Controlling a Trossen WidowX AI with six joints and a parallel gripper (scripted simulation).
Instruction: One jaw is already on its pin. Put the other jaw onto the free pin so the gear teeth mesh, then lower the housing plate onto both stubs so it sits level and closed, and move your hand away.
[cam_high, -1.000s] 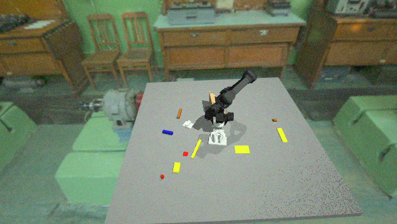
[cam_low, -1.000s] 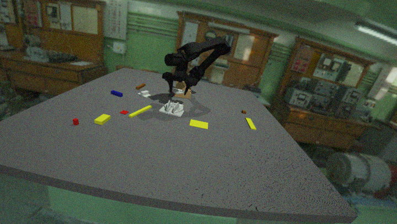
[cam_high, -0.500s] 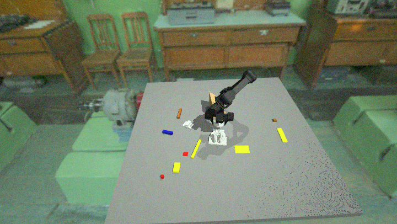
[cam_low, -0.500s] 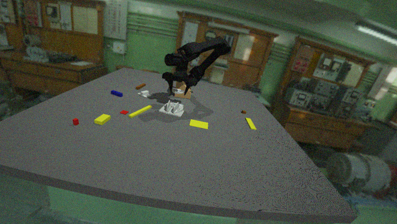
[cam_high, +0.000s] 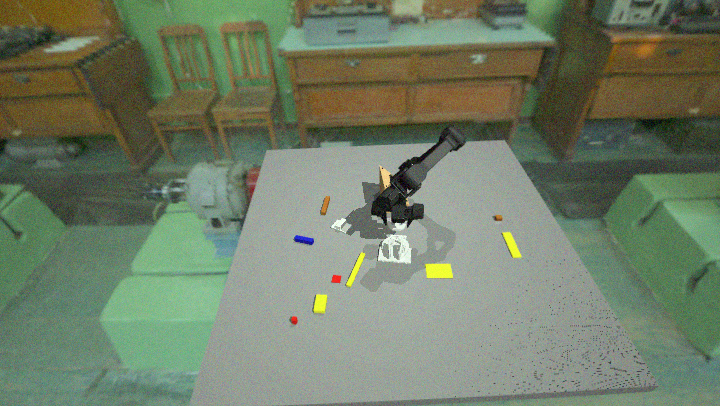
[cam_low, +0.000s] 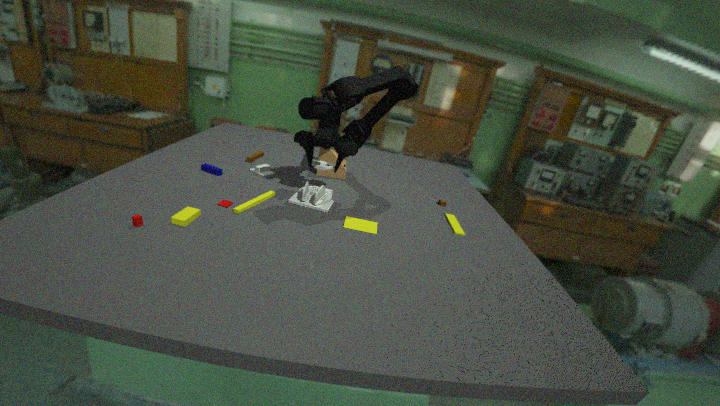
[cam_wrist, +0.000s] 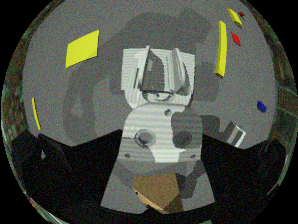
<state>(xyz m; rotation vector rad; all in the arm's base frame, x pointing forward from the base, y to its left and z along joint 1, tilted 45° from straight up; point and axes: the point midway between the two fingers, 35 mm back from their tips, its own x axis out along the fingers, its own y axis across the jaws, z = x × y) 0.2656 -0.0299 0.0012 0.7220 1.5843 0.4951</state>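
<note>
The white base (cam_high: 394, 260) (cam_low: 322, 205) (cam_wrist: 129, 61) lies on the table. Two upright jaws stand side by side on it: one jaw (cam_wrist: 144, 70) on the left of the wrist view and another jaw (cam_wrist: 176, 67) on the right, with a gap between them. Their pins and teeth are too small or covered to judge. My gripper (cam_high: 397, 224) (cam_low: 324, 167) (cam_wrist: 161, 136) is shut on the white housing plate (cam_wrist: 165, 151), which spans between the wide-set fingers. The plate is raised, behind the base in the top view. Two round holes show in it. The stubs cannot be made out.
A tan wooden block (cam_high: 384, 176) (cam_wrist: 160, 189) stands behind the gripper. A small white part (cam_high: 339, 224) (cam_low: 261, 169) (cam_wrist: 235, 135) lies left of it in the top and exterior views. A yellow bar (cam_high: 355, 270) and yellow slab (cam_high: 439, 271) flank the base; other small coloured blocks lie farther out.
</note>
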